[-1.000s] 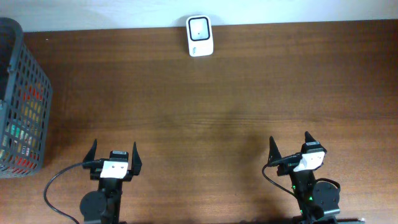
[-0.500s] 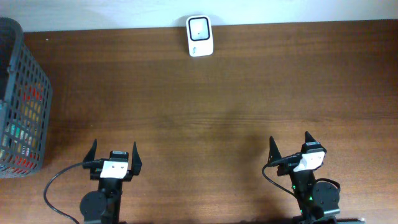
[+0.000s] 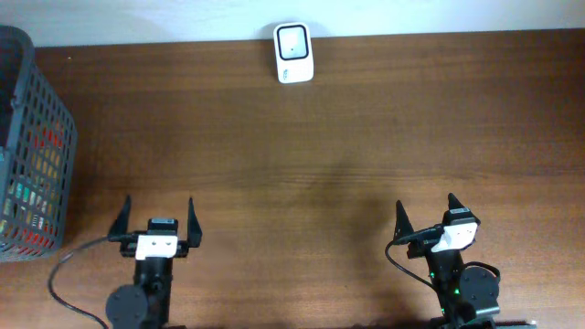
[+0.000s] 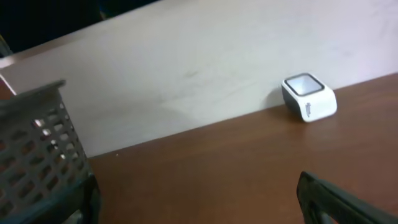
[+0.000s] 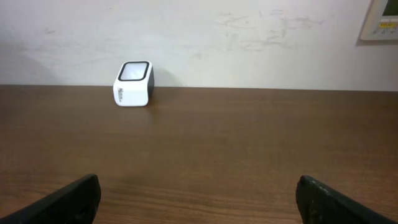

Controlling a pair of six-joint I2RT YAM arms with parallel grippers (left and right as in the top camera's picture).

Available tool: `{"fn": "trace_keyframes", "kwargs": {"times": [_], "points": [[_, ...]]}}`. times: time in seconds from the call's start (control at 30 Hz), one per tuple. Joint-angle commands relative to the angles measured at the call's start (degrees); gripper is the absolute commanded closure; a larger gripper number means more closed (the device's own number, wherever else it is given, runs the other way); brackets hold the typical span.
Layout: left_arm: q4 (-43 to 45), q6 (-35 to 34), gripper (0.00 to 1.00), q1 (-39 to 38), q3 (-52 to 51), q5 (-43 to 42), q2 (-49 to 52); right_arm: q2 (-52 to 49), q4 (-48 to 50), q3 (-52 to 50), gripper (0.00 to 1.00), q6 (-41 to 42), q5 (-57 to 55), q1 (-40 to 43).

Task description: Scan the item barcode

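Scanner (image 3: 293, 53), white with a dark-framed window on top, is standing at the middle of the far edge of the brown wooden surface (image 3: 347, 128), with its back just beside the pale wall (image 5: 249, 43). Mesh basket (image 3: 37, 137), dark grey, is occupying the left edge of the surface, well apart from the scanner. Coloured items (image 3: 38, 174) in red, yellow and green are showing through its mesh. They are lying inside the basket, and no single item or barcode can be told apart.

Left hand (image 3: 157, 215) is hovering by the near edge toward the near-left corner, with its two fingers spread wide and gripping nothing. The basket is standing near it, on its left, and the basket's mesh wall is rising between this hand and the items. In the left wrist view the basket's corner is filling the lower left, while the scanner is appearing at the right against the wall.

Right hand (image 3: 425, 206) is hovering by the near edge toward the near-right corner, likewise spread wide and holding nothing. In its wrist view the scanner is appearing whole, left of centre, across open wood. A beige wall plate (image 5: 380, 18) is showing at the upper right of that view.

Black cables (image 3: 69, 274) are looping beside each arm at the near edge.
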State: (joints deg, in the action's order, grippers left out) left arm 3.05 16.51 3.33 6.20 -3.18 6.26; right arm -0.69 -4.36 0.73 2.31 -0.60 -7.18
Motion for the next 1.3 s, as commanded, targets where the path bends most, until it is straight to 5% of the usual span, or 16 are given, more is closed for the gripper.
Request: {"fn": "trace_keyframes", "kwargs": {"times": [0.0,0.17,0.37,0.43,0.6,0.73,0.87,0.93,1.13,1.27], "points": [[0.4,-1.9,0.01,-0.2,8.9,-1.7,10.0,0.2,-0.2,-0.4,0.01,-0.4,-0.3,-0.3],[-3.3,-3.4,0.01,-0.2,25.0,-5.5,29.0,0.2,-0.2,-0.4,0.01,-0.4,-0.3,-0.3],[-33.9,-3.4,0.01,-0.2,63.8,-17.5,61.4,0.2,-0.2,-0.4,0.01,-0.4,-0.3,-0.3],[-40.8,-3.5,0.01,-0.2,70.4,-28.0,66.1,0.2,-0.2,-0.4,0.01,-0.4,-0.3,-0.3],[-40.8,-3.8,0.01,-0.2,70.9,-34.2,68.0,0.2,-0.2,-0.4,0.01,-0.4,-0.3,-0.3],[-38.6,-9.3,0.01,1.8,75.6,-13.0,68.7,0.2,-0.2,-0.4,0.01,-0.4,-0.3,-0.3],[-56.1,-14.7,0.01,12.1,109.4,5.4,83.1,0.2,-0.2,-0.4,0.01,-0.4,-0.3,-0.3],[-59.3,-22.8,0.01,20.3,116.0,14.7,87.6,0.2,-0.2,-0.4,0.01,-0.4,-0.3,-0.3],[-64.5,-25.5,0.01,35.7,115.9,16.1,98.2,0.2,-0.2,-0.4,0.01,-0.4,-0.3,-0.3],[-69.1,-23.4,0.04,37.8,115.7,20.9,109.1,0.2,-0.2,-0.4,0.02,-0.4,-0.3,-0.3]]}}
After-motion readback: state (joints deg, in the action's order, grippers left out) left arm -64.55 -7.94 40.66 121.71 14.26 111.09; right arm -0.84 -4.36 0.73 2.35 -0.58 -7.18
